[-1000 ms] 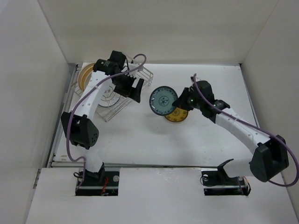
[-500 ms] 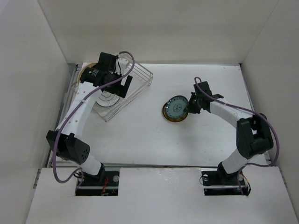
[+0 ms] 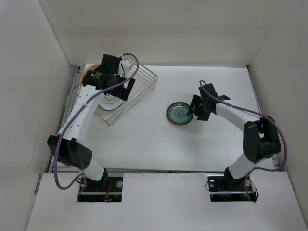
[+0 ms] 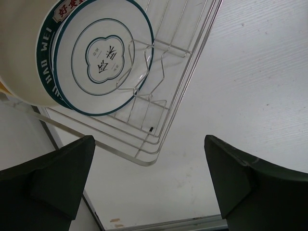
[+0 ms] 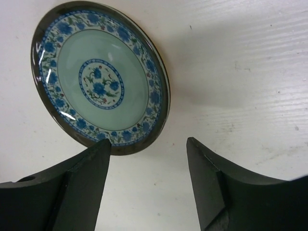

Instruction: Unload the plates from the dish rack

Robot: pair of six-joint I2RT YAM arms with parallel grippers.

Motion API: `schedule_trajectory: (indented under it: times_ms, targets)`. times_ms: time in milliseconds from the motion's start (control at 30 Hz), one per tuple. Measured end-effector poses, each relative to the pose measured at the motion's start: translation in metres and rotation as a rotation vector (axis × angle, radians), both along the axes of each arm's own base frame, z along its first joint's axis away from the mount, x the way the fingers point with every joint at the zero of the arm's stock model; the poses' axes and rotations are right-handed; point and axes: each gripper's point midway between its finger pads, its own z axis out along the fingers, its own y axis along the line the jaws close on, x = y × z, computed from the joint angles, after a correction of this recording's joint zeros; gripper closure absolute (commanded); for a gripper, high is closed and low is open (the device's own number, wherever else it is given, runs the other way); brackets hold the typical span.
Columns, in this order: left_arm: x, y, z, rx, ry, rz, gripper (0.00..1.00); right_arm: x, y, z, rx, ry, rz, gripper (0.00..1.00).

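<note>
Two plates at least stand in the dish rack (image 3: 144, 86) at far left, seen from above; my left gripper (image 3: 126, 89) hangs over it. The teal plate (image 3: 180, 114) lies on the yellow plate on the table (image 3: 144, 139), my right gripper (image 3: 196, 109) just beside it.

Left wrist: fingers apart, empty; white patterned-rim plate (image 4: 103, 57) leaning in the wire slots.

Right wrist: fingers apart, teal plate flat beyond them.

Risk: a fingertip snagging rack wire on approach, dragging the rack.
</note>
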Motion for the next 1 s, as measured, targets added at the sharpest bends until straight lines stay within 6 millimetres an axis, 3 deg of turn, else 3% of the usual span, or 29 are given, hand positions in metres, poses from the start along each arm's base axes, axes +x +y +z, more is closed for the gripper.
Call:
schedule_trajectory:
  times_ms: [233, 467, 600, 700, 833, 1000]
  targets:
    - [0.005, 0.014, 0.003, 0.078, -0.027, 0.007, 0.04, -0.006, -0.005, -0.007, -0.044, 0.033, 0.011, 0.3]
    - [0.026, 0.061, -0.01, 0.122, 0.008, 0.077, 0.47, -0.006, -0.004, 0.0, -0.044, 0.01, 0.027, 0.3]
    - [0.037, 0.069, -0.036, 0.124, 0.084, 0.042, 0.6, -0.005, -0.002, 0.01, -0.038, -0.017, 0.037, 0.3]
    - [0.043, 0.066, -0.052, 0.124, 0.121, 0.013, 0.61, -0.005, -0.002, 0.012, -0.037, -0.023, 0.037, 0.3]
    - [0.063, 0.075, -0.061, 0.149, 0.108, 0.083, 0.54, -0.004, 0.0, 0.016, -0.025, -0.041, 0.05, 0.3]
    - [0.083, 0.096, -0.05, 0.149, 0.013, 0.194, 0.54, -0.008, 0.004, 0.018, 0.006, -0.06, 0.068, 0.3]
